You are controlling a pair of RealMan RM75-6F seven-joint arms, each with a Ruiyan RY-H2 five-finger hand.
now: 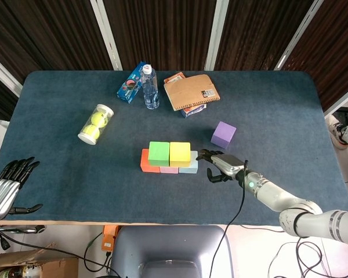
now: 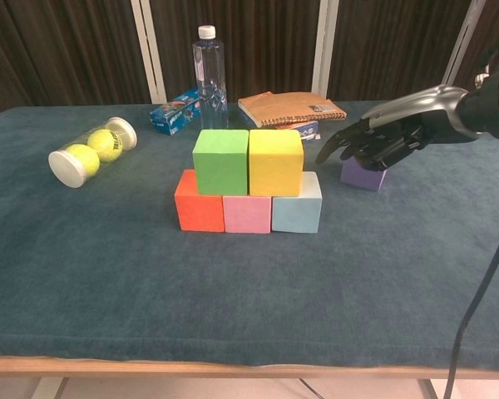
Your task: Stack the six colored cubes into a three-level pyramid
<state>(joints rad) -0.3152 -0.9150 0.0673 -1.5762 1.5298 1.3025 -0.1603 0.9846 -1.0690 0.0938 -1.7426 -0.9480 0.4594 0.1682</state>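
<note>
Five cubes stand stacked mid-table: orange (image 2: 199,211), pink (image 2: 247,214) and light blue (image 2: 297,212) in a row, with green (image 2: 220,161) and yellow (image 2: 275,161) on top. The purple cube (image 1: 223,134) sits alone, right of the stack and farther back. My right hand (image 1: 217,164) hovers just right of the light blue cube, nearer to me than the purple cube, fingers spread and holding nothing. In the chest view, the right hand (image 2: 374,141) covers most of the purple cube (image 2: 362,176). My left hand (image 1: 8,185) hovers open above the table's front left edge.
A water bottle (image 1: 151,87), a blue box (image 1: 131,82) and a brown notebook (image 1: 191,91) on a small book line the back of the table. A clear tube of tennis balls (image 1: 96,123) lies at the left. The dark blue cloth (image 1: 278,110) covers the table.
</note>
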